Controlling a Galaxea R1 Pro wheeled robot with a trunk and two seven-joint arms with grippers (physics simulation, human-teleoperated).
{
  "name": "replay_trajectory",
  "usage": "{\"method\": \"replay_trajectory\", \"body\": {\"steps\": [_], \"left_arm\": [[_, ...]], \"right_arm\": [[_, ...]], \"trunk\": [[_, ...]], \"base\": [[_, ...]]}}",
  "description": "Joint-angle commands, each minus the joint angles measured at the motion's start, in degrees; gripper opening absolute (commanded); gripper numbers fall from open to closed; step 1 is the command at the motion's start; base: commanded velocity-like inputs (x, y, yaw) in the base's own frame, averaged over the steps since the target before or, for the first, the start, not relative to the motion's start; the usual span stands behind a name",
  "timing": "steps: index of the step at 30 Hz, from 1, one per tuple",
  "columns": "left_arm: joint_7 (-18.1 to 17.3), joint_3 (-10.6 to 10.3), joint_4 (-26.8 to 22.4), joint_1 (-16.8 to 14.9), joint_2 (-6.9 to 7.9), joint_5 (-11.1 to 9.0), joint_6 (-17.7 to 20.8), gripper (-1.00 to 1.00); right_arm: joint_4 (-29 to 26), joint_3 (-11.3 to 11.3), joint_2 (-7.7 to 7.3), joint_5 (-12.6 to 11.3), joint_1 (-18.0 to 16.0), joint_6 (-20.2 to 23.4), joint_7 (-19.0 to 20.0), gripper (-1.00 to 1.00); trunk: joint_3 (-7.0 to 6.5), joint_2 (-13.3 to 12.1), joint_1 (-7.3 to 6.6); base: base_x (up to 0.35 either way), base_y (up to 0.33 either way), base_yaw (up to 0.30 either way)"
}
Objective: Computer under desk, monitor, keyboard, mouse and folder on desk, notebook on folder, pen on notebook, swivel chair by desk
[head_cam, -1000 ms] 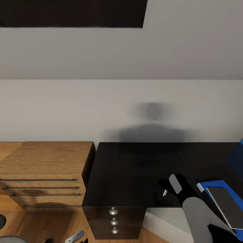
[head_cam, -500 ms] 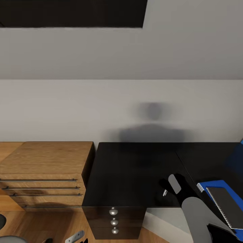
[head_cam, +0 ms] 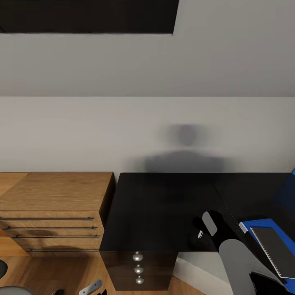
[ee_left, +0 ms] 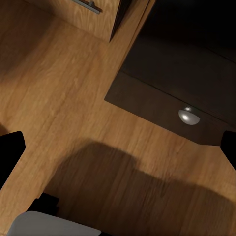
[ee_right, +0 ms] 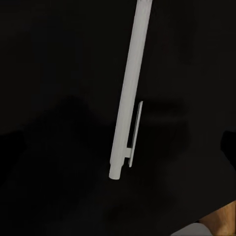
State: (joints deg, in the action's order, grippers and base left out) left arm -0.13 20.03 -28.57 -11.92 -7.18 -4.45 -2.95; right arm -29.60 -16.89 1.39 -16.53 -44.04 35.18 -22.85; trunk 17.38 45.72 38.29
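The white pen [ee_right: 129, 98] lies flat on the glossy black desk [head_cam: 164, 205] near its front edge, and shows as a small white bit [head_cam: 200, 234] in the head view. My right gripper [head_cam: 199, 229] hovers just above the pen, open, with the pen between its spread fingers [ee_right: 229, 146]. At the right edge, the blue folder [head_cam: 256, 225] rests on the desk with the dark grey notebook [head_cam: 276, 248] on top. My left gripper [ee_left: 118, 150] hangs open over the wood floor beside the desk's drawer unit [head_cam: 138, 266].
A light-wood drawer chest [head_cam: 53, 205] stands against the desk's left side. A silver knob [ee_left: 189, 116] of the black drawer unit faces the left gripper. A blue upright panel [head_cam: 291, 192] sits at the far right. The white wall lies behind the desk.
My right forearm has crept slightly to the left over the pen. The pen, folder and notebook have not moved.
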Motion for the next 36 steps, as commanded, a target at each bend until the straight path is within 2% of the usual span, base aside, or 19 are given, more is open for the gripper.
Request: {"method": "replay_trajectory", "body": {"steps": [1,13,23,36], "left_arm": [[0.0,0.1,0.0,0.0,-0.03,-0.5,-0.1,1.00],[0.3,0.2,0.0,0.0,-0.03,-0.5,-0.1,1.00],[0.3,0.2,0.0,0.0,-0.03,-0.5,-0.1,1.00],[0.3,0.2,0.0,0.0,-0.03,-0.5,-0.1,1.00]], "right_arm": [[-0.1,-0.2,0.08,-0.5,0.0,0.1,-0.5,1.00],[-0.1,0.0,0.46,0.0,0.0,0.1,-0.8,1.00],[-0.1,0.5,0.77,0.0,-0.1,0.1,-3.8,1.00],[-0.1,0.7,1.04,-0.1,-0.1,0.1,-4.7,1.00]], "trunk": [[0.08,0.1,0.01],[0.08,0.1,0.01],[0.08,0.1,0.01],[0.08,0.1,0.01]], "base": [[0.000,0.000,0.000],[0.000,0.000,0.000],[0.000,0.000,0.000],[0.000,0.000,0.000]]}}
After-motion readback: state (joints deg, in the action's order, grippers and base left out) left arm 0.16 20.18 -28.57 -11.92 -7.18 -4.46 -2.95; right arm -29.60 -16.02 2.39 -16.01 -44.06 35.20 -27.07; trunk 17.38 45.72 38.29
